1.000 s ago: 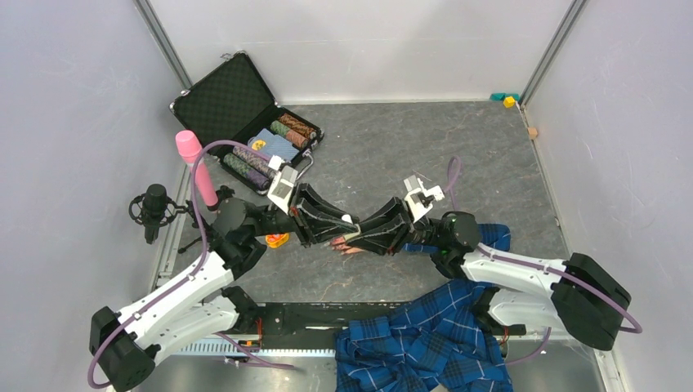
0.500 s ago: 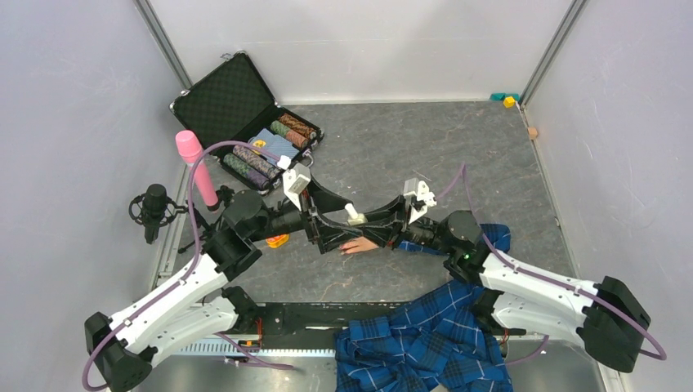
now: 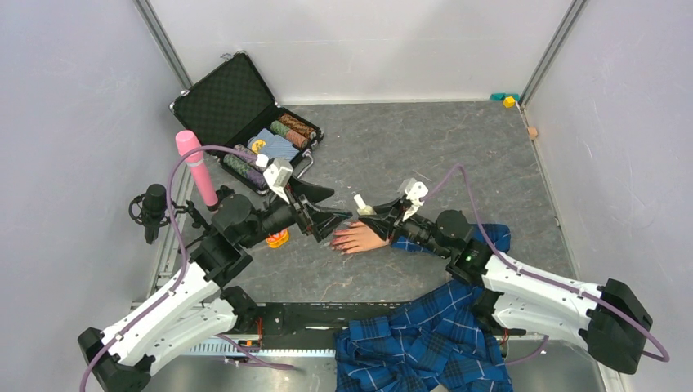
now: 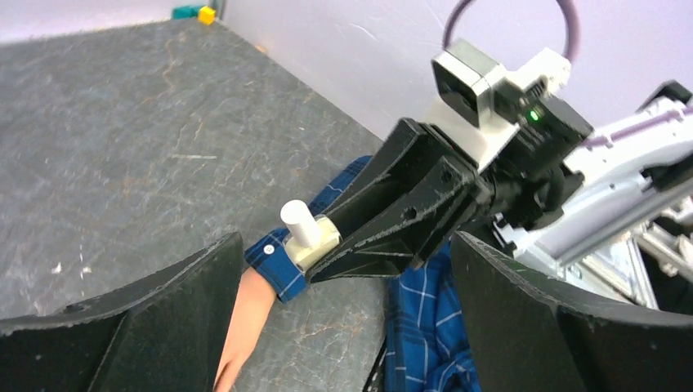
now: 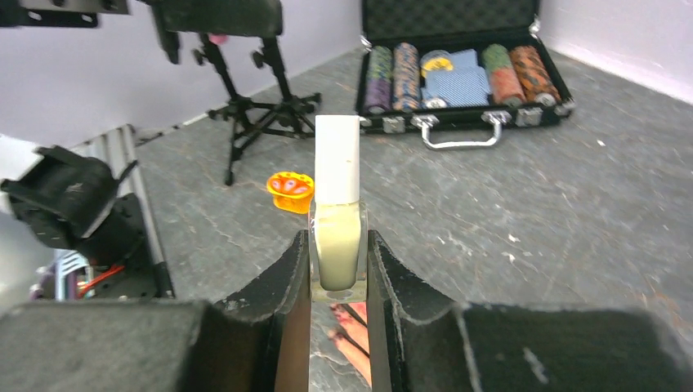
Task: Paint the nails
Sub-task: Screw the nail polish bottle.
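Since left end effector sprang from pinched to fully spread and drew back over desk, nothing sits in its jaws. Right end effector alone pinches bottle. Mannequin hand lies flat on desk between both end effectors, under right one. Bottle upright, white cap on top: brush likely not out, painting not begun. Nails just below left end effector tips. Likely next: regrip cap, unscrew.

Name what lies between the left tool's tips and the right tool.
The small pale bottle with a white cap, clamped in the right tool, with the flesh-coloured mannequin hand lying below; the left wrist view shows it.
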You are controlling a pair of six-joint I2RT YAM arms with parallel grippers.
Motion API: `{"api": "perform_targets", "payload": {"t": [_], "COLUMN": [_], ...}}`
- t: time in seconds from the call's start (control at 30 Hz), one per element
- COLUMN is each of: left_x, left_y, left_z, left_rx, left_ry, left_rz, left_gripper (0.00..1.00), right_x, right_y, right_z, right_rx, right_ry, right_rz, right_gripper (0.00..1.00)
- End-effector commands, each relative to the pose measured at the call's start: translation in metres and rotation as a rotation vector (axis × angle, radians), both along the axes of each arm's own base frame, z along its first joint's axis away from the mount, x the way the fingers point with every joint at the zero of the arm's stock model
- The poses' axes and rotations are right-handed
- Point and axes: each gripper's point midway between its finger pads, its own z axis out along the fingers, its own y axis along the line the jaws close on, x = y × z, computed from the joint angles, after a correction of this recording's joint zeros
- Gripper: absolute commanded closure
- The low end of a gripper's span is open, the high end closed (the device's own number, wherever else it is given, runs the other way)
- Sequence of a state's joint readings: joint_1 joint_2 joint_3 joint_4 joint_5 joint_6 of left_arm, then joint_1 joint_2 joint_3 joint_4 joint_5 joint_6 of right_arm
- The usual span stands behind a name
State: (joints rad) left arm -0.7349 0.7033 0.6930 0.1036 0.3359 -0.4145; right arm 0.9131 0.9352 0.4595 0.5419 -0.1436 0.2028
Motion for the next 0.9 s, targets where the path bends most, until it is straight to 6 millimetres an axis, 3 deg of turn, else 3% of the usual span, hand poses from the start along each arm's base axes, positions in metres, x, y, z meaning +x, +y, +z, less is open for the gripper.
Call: {"api": "perform_targets", "payload": {"t": [0.0, 0.2, 0.37, 0.87], "left_x": [0.026, 0.041, 0.052, 0.063], "left_y": [0.008, -0.001, -0.003, -0.01], "left_z": [0.002, -0.031, -0.054, -0.08], "left_rx": [-0.087, -0.129, -0.14, -0.13], "left_ry": [0.194, 0.42, 0.506, 0.571], "left_rz": [0.156, 0.195, 0.238, 0.271], "left_gripper": [0.0, 0.0, 0.01, 0.44], "right_x": [0.022, 0.032, 0.034, 0.028], "right_y": [-0.007, -0.007, 0.0, 0.026], "right_z": [-0.006, -0.01, -0.012, -0.016], "right_rx": [-0.054, -0.108, -0.151, -0.236], "right_ry": [-0.018, -0.03, -0.039, -0.072], "right_rz": [-0.163, -0.315, -0.385, -0.391], "right_gripper": [1.0, 1.0, 1.0, 1.0]}}
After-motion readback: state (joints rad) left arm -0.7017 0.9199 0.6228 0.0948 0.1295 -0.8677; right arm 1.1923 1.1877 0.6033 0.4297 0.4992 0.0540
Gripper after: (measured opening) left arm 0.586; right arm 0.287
